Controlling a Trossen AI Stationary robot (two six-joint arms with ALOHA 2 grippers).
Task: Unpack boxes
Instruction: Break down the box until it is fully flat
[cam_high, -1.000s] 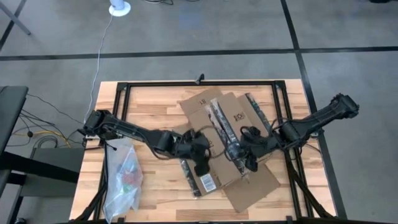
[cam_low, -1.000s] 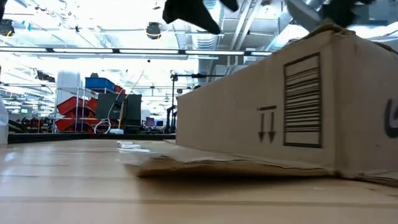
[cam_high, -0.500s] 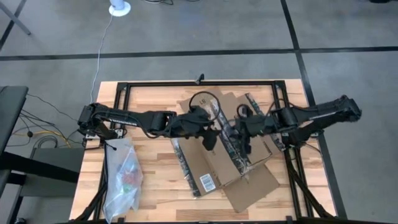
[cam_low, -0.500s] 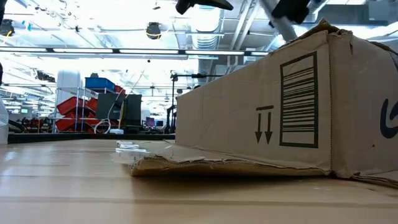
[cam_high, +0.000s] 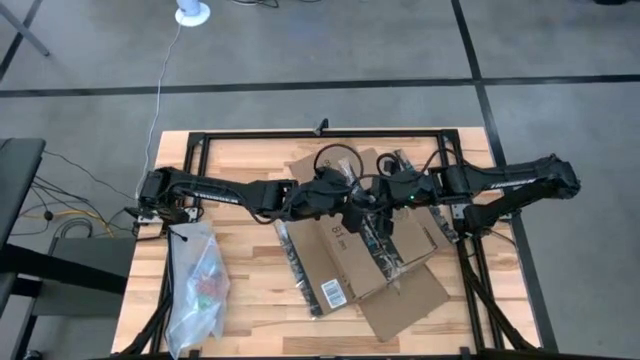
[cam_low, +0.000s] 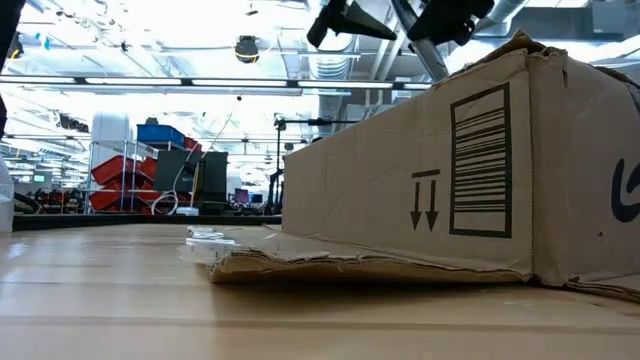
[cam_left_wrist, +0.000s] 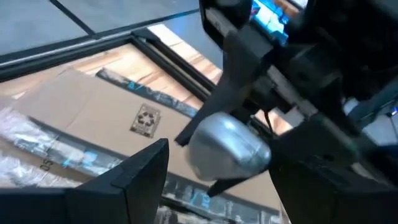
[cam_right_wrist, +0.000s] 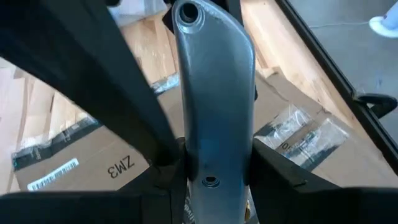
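Wooden table with a black frame carries the work, and behind it the low view shows a bright hall with shelves and red bins.

Both arms reach toward the middle and meet over the box, which lies directly under the two grippers. The right gripper pinches a silver tool; its handle sits tight between the dark fingers and runs forward from them, down toward the cardboard. I judge it is held so in order to cut or lift the dark tape strip just below it. The left gripper hovers just beside the right one, nearly touching it, probably to steady the box or to take the tool. Whether it is spread or closed I cannot tell.

The box is brown corrugated cardboard, lying flat and turned at an angle to the table edges. Its flaps appear partly open and spread out on the near side of the grippers. A white barcode label is lower on the top face, and the "81" print is close under the left gripper. A clear bag lies well apart, beside the left arm.
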